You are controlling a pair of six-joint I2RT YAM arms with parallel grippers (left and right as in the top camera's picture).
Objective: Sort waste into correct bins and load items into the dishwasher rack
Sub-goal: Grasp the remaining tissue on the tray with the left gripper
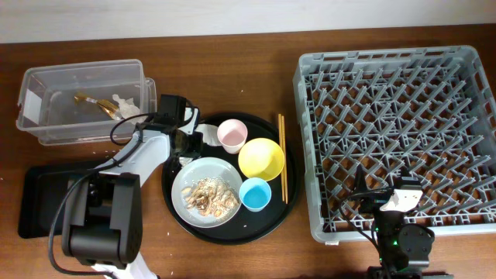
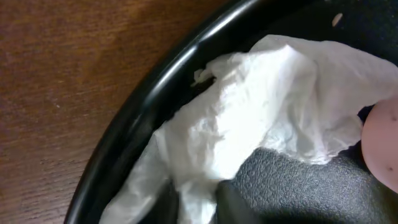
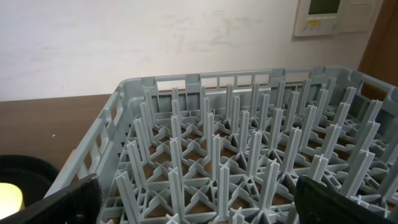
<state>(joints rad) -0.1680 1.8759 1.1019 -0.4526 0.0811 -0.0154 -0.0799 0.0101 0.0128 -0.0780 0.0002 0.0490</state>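
Right arm, near edge: right gripper facing one rack, fingers wide.
Left arm, from near-left corner: left gripper narrow, pinching one napkin at the round tray's far-left rim.
On tray: one plate with scraps, one light-blue cup, one yellow bowl, two chopsticks, one pink cup.
Left edge: one black tray.
Far-left corner: one clear tub.

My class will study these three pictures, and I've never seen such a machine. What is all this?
Two robot arms with two-finger grippers sit at a table. One picture looks down from above; the other two come from cameras on each wrist. A round tray holds a napkin, pink cup, blue cup, yellow bowl, plate of scraps and chopsticks. A rack stands right, a tub and black tray left. The left gripper is at the napkin, grip unclear; the right gripper is open, empty.
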